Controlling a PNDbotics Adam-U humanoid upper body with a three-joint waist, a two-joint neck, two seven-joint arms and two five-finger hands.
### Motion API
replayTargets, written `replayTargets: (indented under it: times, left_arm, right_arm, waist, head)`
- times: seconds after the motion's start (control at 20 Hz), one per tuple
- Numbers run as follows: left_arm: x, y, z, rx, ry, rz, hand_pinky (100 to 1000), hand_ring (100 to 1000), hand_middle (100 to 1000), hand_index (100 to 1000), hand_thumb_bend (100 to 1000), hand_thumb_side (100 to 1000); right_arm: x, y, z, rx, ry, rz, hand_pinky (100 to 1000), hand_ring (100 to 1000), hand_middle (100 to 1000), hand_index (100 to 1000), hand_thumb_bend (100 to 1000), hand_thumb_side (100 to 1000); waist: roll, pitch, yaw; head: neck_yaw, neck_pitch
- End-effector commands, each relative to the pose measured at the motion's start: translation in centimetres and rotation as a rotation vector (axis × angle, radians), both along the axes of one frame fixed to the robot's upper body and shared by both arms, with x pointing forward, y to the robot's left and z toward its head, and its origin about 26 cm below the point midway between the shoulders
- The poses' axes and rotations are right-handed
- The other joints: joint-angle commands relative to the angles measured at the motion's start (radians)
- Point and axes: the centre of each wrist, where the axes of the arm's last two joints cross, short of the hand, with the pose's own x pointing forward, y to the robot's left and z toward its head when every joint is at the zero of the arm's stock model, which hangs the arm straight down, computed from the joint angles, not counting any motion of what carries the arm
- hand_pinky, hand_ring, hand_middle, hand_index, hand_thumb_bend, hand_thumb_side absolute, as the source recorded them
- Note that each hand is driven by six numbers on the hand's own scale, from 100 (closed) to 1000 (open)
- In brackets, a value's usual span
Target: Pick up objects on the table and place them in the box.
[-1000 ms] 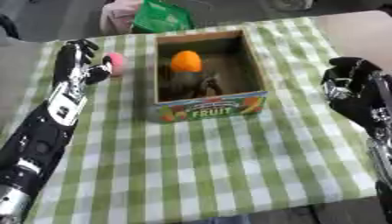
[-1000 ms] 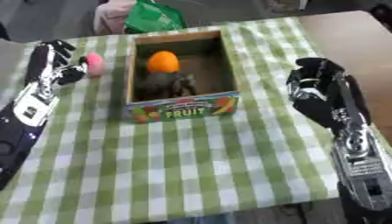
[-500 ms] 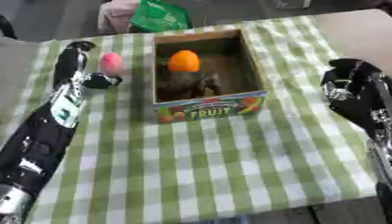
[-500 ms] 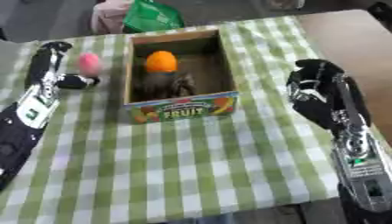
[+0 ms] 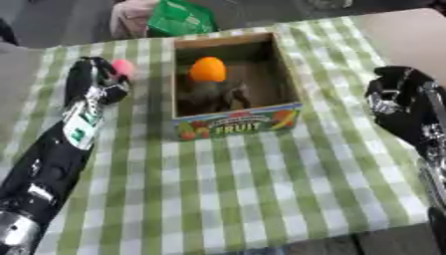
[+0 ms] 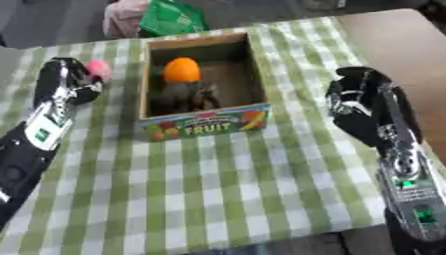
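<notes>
Two things already sit in the box (image 5: 233, 122): an orange ball (image 5: 207, 69) toward the back and a dark lump (image 5: 213, 95) just in front of it. What's left is a pink ball (image 5: 122, 66), off to the box's left on the checked cloth (image 5: 261, 189), and the left hand (image 5: 97, 79) has its fingers curled just short of it. To do this step well, I'd want the hand to close fully round the ball before lifting, raise it high enough to clear the box's near wall, then carry it rightward and let go over the bare stretch of floor beside the orange ball, so it won't roll off the lump. The right hand (image 6: 362, 102) hangs idle at the right side, fingers curled on nothing, well clear of the box. Compared with a second ago, the left hand has come down a little, and the box itself looks unmoved.
</notes>
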Motion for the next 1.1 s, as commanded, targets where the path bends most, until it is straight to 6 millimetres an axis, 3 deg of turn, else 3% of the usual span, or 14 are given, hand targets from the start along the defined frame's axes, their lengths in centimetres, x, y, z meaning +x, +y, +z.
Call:
replayTargets:
  times: [0.05, 0.35, 0.4, 0.6, 0.7, 0.85, 0.9, 0.95, 1.1]
  left_arm:
    - [0.4, 0.6, 2.2, -0.021, -0.082, 0.025, 539, 435, 386, 496, 265, 101]
    - [0.4, 0.7, 2.6, -0.049, -0.134, 0.047, 532, 430, 382, 492, 258, 100]
    - [0.4, 0.7, 2.7, -0.051, -0.137, 0.048, 607, 563, 519, 623, 568, 100]
    - [0.5, 1.3, 3.3, -0.070, -0.192, 0.047, 684, 692, 654, 740, 774, 100]
    - [0.5, 1.6, 3.1, -0.068, -0.184, 0.050, 706, 716, 686, 764, 803, 100]
    - [0.5, 2.1, 2.7, -0.062, -0.155, 0.057, 712, 720, 698, 771, 803, 100]
    - [0.5, 2.2, 2.6, -0.063, -0.146, 0.062, 693, 681, 660, 744, 800, 100]
    - [0.5, 2.3, 2.5, -0.064, -0.139, 0.069, 679, 654, 630, 723, 743, 100]
    - [0.5, 2.3, 2.3, -0.064, -0.135, 0.096, 613, 522, 496, 621, 437, 100]
  right_arm:
    - [0.1, -0.4, 0.9, -0.017, -0.024, 0.003, 641, 661, 561, 724, 100, 181]
    - [0.1, -0.4, 0.8, -0.016, -0.024, 0.003, 641, 661, 561, 724, 100, 181]
    - [0.1, -0.4, 0.8, -0.017, -0.024, 0.003, 641, 661, 561, 724, 100, 181]
    - [0.2, -0.3, 1.0, -0.020, -0.026, 0.010, 641, 661, 561, 724, 100, 182]
    - [0.2, -0.2, 1.1, -0.023, -0.029, 0.016, 641, 661, 560, 724, 100, 182]
    - [0.3, -0.3, 1.3, -0.025, -0.033, 0.018, 641, 661, 559, 724, 100, 181]
    - [0.3, -0.3, 1.3, -0.026, -0.034, 0.018, 641, 661, 559, 724, 100, 182]
    - [0.4, -0.3, 1.4, -0.026, -0.035, 0.016, 641, 661, 559, 724, 100, 182]
    - [0.4, -0.4, 1.4, -0.025, -0.036, 0.012, 641, 661, 559, 724, 100, 185]
  waist:
    - [-0.003, -0.018, 0.003]
    - [-0.004, -0.018, 0.003]
    - [-0.004, -0.018, 0.003]
    - [-0.007, -0.010, -0.007]
    - [-0.007, -0.003, -0.019]
    - [-0.008, 0.009, -0.038]
    - [-0.008, 0.013, -0.044]
    - [-0.007, 0.016, -0.049]
    - [-0.006, 0.022, -0.053]
  head:
    - [-0.004, -0.010]
    - [-0.004, -0.011]
    - [-0.004, -0.011]
    - [0.001, -0.018]
    - [0.004, -0.021]
    - [0.003, -0.029]
    - [0.003, -0.029]
    - [0.003, -0.028]
    - [0.002, -0.025]
